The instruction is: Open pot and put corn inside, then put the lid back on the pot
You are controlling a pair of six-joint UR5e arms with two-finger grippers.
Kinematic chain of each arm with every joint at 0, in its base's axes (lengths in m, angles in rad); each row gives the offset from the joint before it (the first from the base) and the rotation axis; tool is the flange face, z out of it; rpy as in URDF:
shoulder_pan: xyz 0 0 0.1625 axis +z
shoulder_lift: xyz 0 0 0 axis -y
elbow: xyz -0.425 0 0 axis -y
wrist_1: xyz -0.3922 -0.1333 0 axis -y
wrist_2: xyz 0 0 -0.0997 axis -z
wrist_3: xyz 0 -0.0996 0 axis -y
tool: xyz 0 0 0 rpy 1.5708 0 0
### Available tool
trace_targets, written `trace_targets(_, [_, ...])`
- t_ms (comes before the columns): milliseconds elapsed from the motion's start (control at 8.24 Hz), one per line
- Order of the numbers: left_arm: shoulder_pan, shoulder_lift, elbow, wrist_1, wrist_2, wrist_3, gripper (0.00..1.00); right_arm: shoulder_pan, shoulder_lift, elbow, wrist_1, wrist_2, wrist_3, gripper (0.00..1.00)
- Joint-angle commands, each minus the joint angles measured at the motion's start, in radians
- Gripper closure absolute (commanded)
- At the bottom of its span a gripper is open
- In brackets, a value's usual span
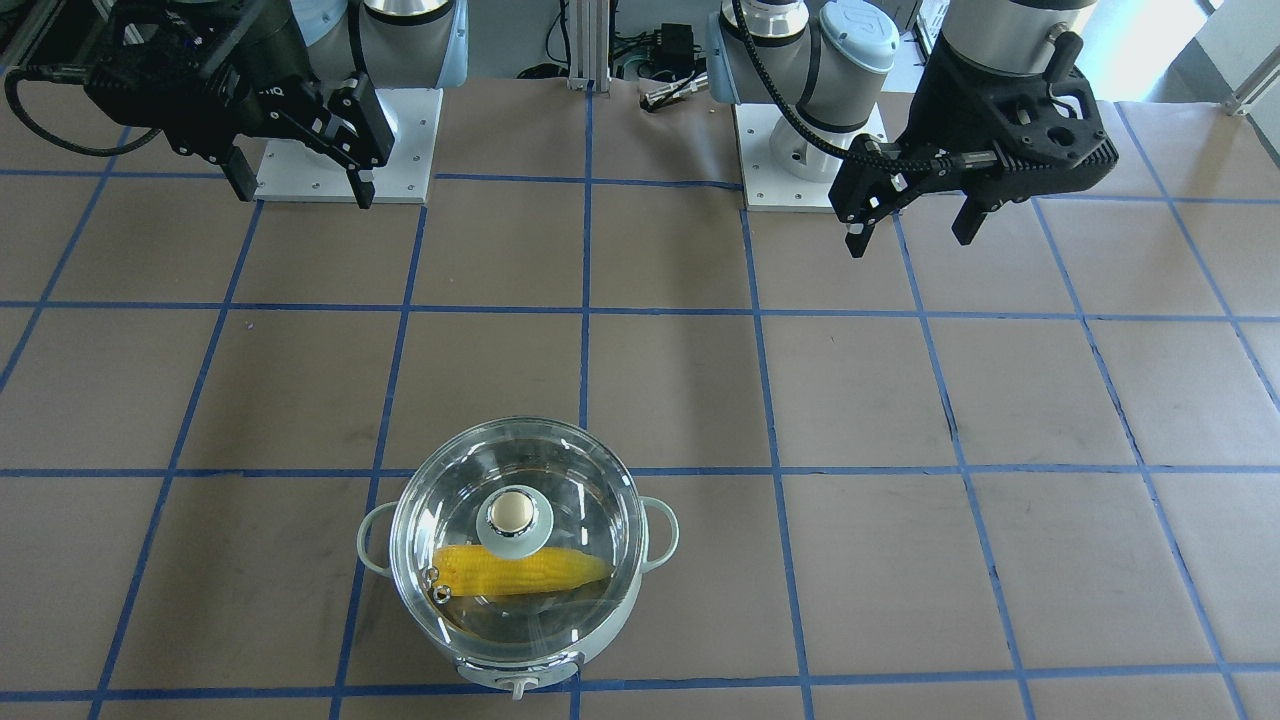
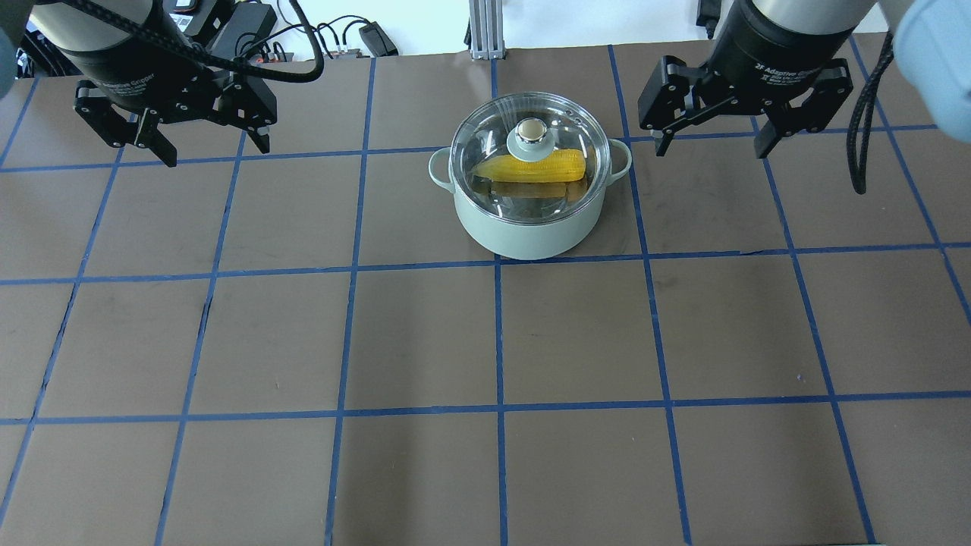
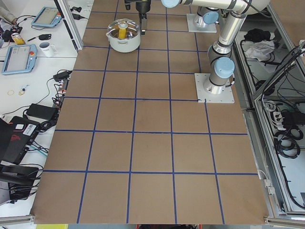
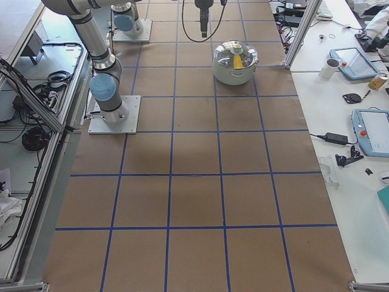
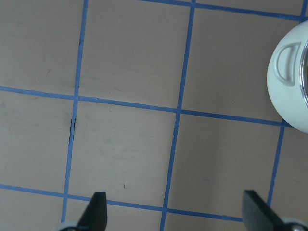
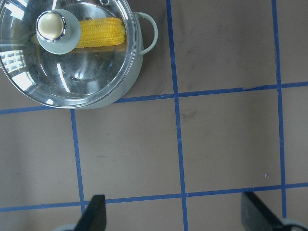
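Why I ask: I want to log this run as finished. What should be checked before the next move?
1. Is the corn inside the pot: ok, it lies under the glass.
2. Is the lid on the pot: ok, it covers the rim, knob up.
3. Is the left claw free: ok, open, empty, apart from the pot.
4. Is the right claw free: ok, open, empty, apart from the pot.
5. Is the pot upright on the table: ok.
6. Is the lid seated snugly all round: cannot tell.
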State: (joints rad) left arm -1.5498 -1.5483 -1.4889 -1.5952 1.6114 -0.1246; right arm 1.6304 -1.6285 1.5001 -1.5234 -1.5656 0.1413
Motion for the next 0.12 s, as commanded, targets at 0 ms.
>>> trace_targets(0, [0.0, 0.002, 0.001, 0.0, 0.001, 0.0, 0.0, 0.0, -0.001, 0.0, -0.003, -0.001, 0.0, 0.0])
